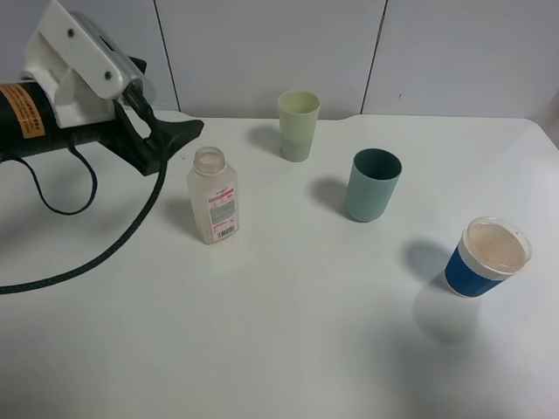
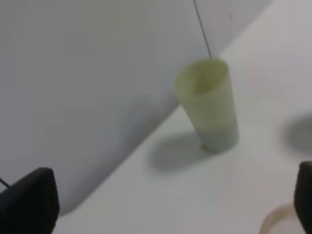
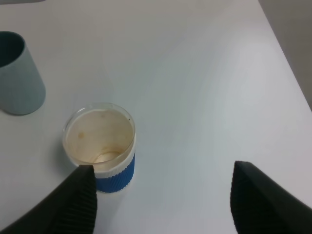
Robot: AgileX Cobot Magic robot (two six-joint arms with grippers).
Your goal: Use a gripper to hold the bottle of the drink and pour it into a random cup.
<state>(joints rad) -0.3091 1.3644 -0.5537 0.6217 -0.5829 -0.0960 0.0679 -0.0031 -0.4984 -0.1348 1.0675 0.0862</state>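
Observation:
The bottle of the drink (image 1: 212, 196) stands upright and capless on the white table, with a pink-and-white label facing front. My left gripper (image 1: 175, 147) hovers open just to its upper left, not touching it. In the left wrist view the left gripper (image 2: 170, 195) has its dark fingers (image 2: 29, 204) wide apart, and the bottle's rim (image 2: 278, 222) shows at the edge. The pale yellow-green cup (image 1: 299, 125) (image 2: 207, 105) stands beyond the bottle near the back wall. My right gripper (image 3: 163, 168) is open above the table; it does not show in the exterior view.
A teal cup (image 1: 373, 185) (image 3: 17, 73) stands right of centre. A blue cup with a white rim (image 1: 486, 257) (image 3: 100, 146) stands at the right, close by the right gripper's finger (image 3: 78, 200). Black cables (image 1: 96, 253) loop over the table's left side.

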